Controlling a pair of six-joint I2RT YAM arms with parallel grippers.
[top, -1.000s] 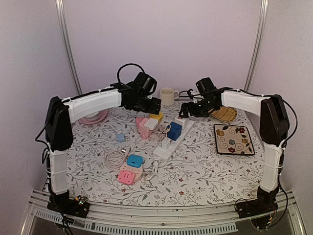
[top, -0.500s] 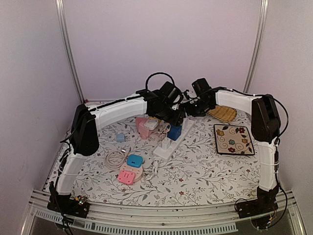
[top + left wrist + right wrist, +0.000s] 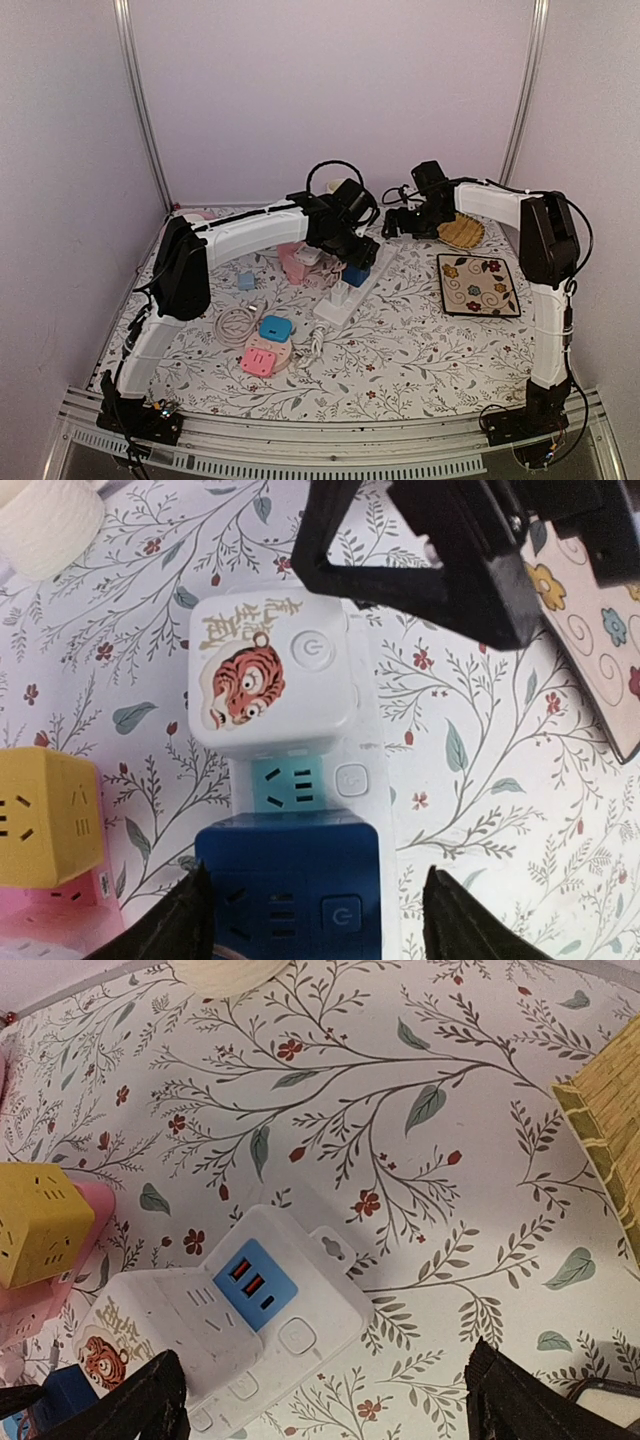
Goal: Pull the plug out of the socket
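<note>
**Table** [image 3: 420, 350], floral cloth.

1. White power strip [image 3: 310, 1300]: lies slantwise at mid-table, towards the far edge. A turquoise USB panel sits at its far end.
2. Blue cube adapter [image 3: 285, 885]: plugged into the strip, at about the middle of its length.
3. White cube adapter with tiger picture [image 3: 270, 675]: plugged into the strip, next socket but one beyond the blue one. A turquoise socket face shows between them.
4. Left gripper [image 3: 315, 915]: jaws parted, one finger on each side of the blue cube adapter. The left finger is at the cube's edge, and the right one stands clear, over the cloth beyond the strip. No grip is visible.
5. Right gripper [image 3: 325, 1405]: jaws at full spread, holding nothing, hovering above the strip's far end.
6. Yellow cube adapter [image 3: 45, 815]: seated on a pink block, left of the strip.
7. Square flowered plate [image 3: 477, 285]: near the right edge.
8. Woven mat [image 3: 460, 232]: far right corner.
9. Coiled white cable [image 3: 233, 325] and pink round socket [image 3: 258, 360]: towards the near left.
</note>
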